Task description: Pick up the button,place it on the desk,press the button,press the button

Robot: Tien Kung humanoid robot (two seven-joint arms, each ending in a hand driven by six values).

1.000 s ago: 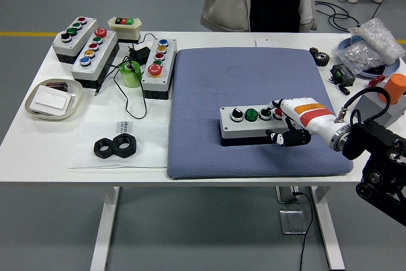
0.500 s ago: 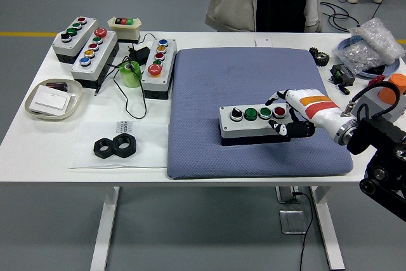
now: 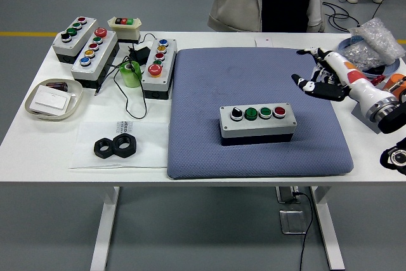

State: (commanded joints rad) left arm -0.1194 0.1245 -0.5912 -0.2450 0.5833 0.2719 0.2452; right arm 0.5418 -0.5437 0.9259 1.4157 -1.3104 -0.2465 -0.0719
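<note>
Over the blue mat's far right corner I've got the right robot hand raised, fingers spread and empty, clear of the four-button box sitting mid-mat for pressing.

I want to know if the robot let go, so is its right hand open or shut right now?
Open. The right hand hovers above the mat's far right corner with fingers spread, holding nothing, apart from the button box.
</note>
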